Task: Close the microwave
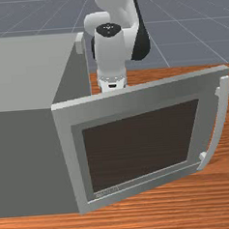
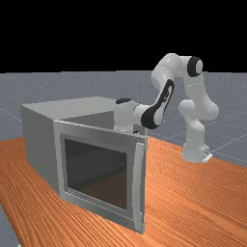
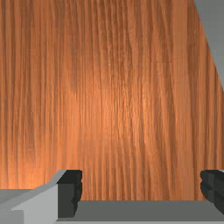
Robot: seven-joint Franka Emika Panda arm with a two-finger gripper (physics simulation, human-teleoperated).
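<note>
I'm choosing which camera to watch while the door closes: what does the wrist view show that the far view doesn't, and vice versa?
Wrist view: it adds the tool, its two fingers standing apart above the table.

Far view: it adds the arm down to its base, and the microwave with its door open, its window and handle.

Both: the table and grey surfaces; which part each is in the wrist view, I cannot tell.
</note>
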